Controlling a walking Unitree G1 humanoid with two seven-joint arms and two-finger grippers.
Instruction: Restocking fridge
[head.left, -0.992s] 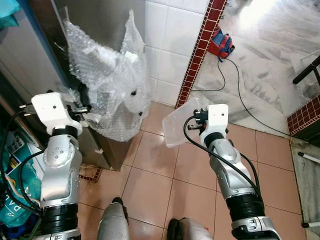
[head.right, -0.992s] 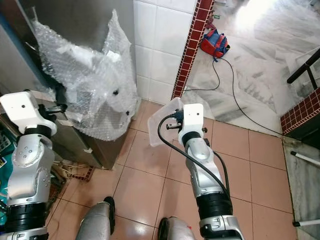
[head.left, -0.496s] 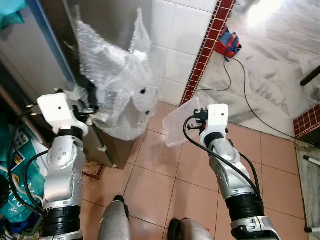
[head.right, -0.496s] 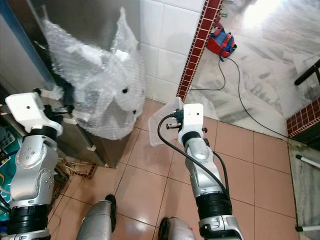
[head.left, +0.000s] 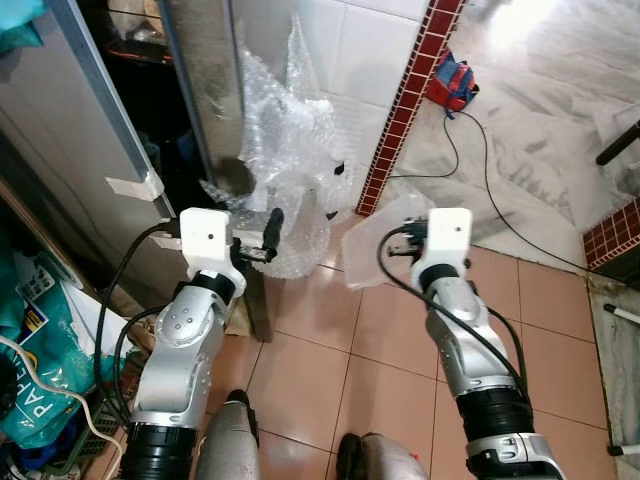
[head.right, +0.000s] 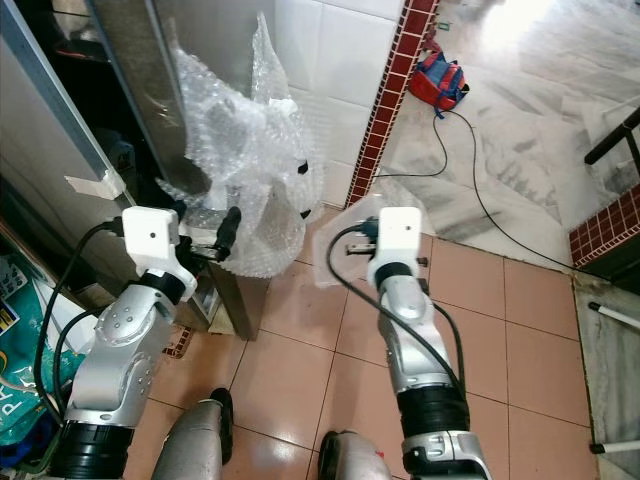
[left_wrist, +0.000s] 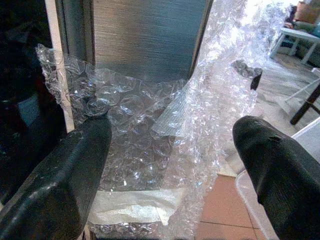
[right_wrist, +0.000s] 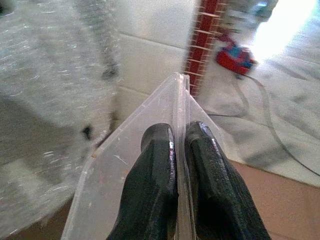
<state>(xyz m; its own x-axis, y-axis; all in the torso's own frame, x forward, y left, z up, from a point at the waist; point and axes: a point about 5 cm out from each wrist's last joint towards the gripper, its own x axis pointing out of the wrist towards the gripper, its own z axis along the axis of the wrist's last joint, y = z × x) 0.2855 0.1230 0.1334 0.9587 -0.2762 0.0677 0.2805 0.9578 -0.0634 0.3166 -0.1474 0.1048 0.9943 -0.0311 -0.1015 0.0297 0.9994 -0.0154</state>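
The steel fridge door stands ajar, and the dark fridge interior shows to its left. Crumpled bubble wrap hangs taped to the door's lower edge. My left gripper is open with that bubble wrap between its fingers. My right gripper is shut on the rim of a clear plastic container. It holds the container above the tiled floor, to the right of the door.
A red-tiled pillar and white wall tiles stand behind the wrap. A red bag and its black cable lie on the marble floor beyond. Bags and clutter crowd the left; my feet stand on open terracotta tiles.
The fridge door with its bubble wrap has swung rightward, exposing the dark interior. My left arm has moved right with it. The right gripper still holds the container.
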